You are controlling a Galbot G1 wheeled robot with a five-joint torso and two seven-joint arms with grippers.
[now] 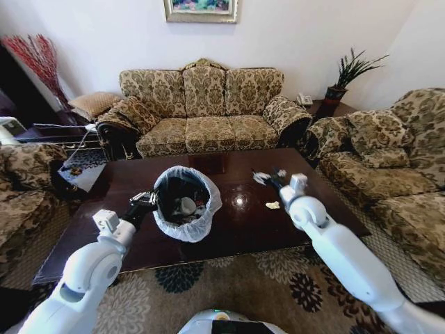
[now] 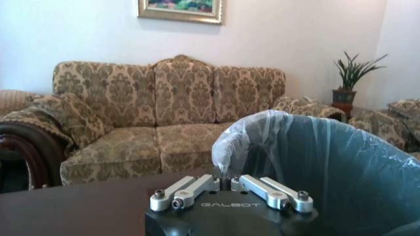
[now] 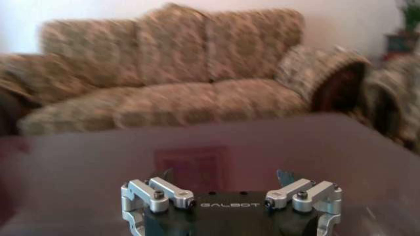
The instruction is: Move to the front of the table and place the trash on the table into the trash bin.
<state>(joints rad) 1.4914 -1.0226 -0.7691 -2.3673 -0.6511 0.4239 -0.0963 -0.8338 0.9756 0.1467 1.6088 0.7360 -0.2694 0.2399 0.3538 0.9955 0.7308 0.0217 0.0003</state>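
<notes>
Two white robot arms reach forward from the bottom of the head view over a dark wooden table (image 1: 229, 236). Left gripper (image 1: 144, 200) rests just beside the outer wall of the trash bin (image 1: 167, 221), a round black bin with a white bag folded over its rim, standing on the table; its jaws look drawn together, most likely gripping the bin's rim. Right gripper (image 1: 268, 177) hovers above the table's far right part with its jaws spread apart, and a pale bit shows at its tips, too small to identify. One yellowish scrap (image 1: 272, 205) lies on the tabletop just short of the right gripper, toward the robot, close beside that arm's wrist. Pale trash already lies inside the bin. Judging by position, the right arm is much nearer the scrap; the bin lies to that gripper's left.
</notes>
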